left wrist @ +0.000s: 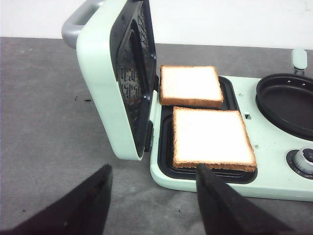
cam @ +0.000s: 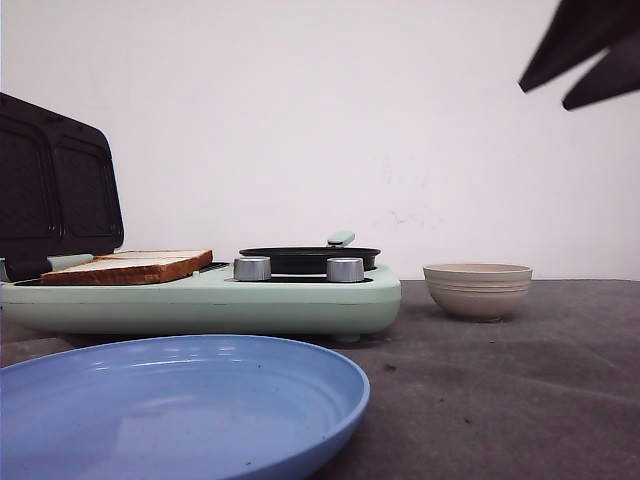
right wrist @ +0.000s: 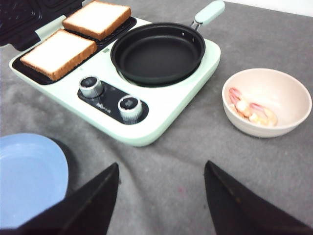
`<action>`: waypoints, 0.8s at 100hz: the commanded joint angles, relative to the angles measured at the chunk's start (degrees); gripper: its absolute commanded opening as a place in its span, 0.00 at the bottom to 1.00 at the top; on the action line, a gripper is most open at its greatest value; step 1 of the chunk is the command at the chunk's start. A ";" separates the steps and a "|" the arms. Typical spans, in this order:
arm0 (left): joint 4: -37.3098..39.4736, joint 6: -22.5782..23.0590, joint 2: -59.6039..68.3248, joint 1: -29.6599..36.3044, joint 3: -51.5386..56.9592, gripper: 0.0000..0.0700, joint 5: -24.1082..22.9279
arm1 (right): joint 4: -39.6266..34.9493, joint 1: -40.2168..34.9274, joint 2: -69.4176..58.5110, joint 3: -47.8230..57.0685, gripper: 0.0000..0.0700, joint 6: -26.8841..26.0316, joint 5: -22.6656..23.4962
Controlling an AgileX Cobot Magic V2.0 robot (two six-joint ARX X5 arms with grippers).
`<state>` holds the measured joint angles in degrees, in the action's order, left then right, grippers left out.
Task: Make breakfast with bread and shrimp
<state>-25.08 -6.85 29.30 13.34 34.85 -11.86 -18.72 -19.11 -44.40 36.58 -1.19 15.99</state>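
Two slices of bread (left wrist: pixel 212 136) (left wrist: pixel 190 84) lie flat on the black grill tray of a mint-green breakfast maker (cam: pixel 300 300); they also show in the front view (cam: pixel 130 265) and the right wrist view (right wrist: pixel 58 53). Shrimp (right wrist: pixel 252 111) lie in a beige bowl (cam: pixel 478 290). My left gripper (left wrist: pixel 154 171) is open and empty, just in front of the nearer slice. My right gripper (right wrist: pixel 161 169) is open and empty, above the table between maker and bowl; its fingers show at the top right of the front view (cam: pixel 590 50).
The maker's lid (left wrist: pixel 115 73) stands open. A black frying pan (right wrist: pixel 157 51) sits on the maker's right side, behind two knobs (right wrist: pixel 129 106). A blue plate (cam: pixel 180 405) lies at the front left of the grey table.
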 commanded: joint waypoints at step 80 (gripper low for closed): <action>5.38 -15.28 3.13 -1.49 5.22 0.46 4.28 | 2.40 -0.20 1.46 -1.75 0.48 -1.18 -4.00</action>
<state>-20.34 -19.84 30.72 12.38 38.24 -8.36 -17.06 -19.11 -42.63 34.24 -1.78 11.97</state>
